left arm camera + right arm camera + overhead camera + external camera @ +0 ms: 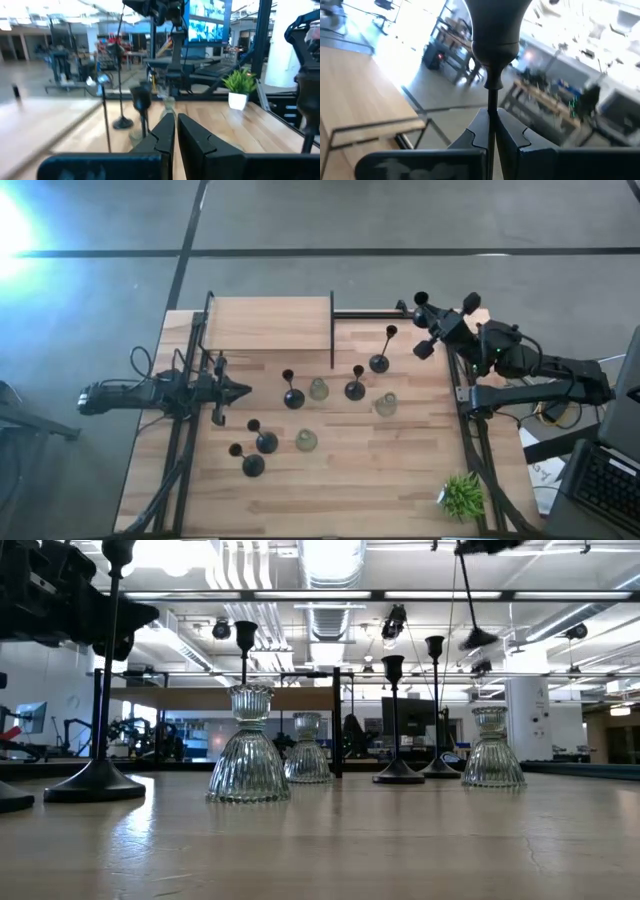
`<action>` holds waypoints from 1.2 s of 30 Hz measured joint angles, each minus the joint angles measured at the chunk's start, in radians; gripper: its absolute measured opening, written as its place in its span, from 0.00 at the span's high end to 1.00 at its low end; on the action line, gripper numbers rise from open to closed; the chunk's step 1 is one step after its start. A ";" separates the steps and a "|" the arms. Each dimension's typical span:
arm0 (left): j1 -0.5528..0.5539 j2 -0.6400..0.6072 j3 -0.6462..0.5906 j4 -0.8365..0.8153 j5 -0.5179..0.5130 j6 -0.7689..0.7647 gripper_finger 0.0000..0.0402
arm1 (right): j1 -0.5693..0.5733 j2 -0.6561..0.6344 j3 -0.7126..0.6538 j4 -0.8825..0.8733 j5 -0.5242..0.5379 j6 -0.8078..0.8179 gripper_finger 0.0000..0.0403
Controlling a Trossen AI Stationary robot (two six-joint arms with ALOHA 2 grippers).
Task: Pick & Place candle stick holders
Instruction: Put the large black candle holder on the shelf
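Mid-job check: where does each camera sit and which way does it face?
High: overhead, straight down on the table; both arms show.
Low: table-top height, level across the glass holders into the room; arm parts above.
Left wrist: behind the shut, empty left claw, facing the potted plant.
Right wrist: behind the right claw, shut on a black holder, facing past the table.
Shared: high and left wrist both show that plant.

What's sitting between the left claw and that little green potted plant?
From above: two black candle holders and one pale-green glass holder, then bare wood before the plant.
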 joint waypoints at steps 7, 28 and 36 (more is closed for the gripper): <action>0.000 0.000 0.071 0.002 -0.080 0.122 0.94 | 0.099 0.156 0.134 0.032 -0.001 -0.127 0.98; 0.001 0.480 0.521 -0.009 -0.104 0.273 0.94 | 0.125 0.558 0.555 -0.139 -0.481 0.140 0.98; 0.001 0.810 0.758 0.009 -0.102 0.346 0.93 | 0.125 0.654 0.660 -0.149 -0.650 0.181 0.98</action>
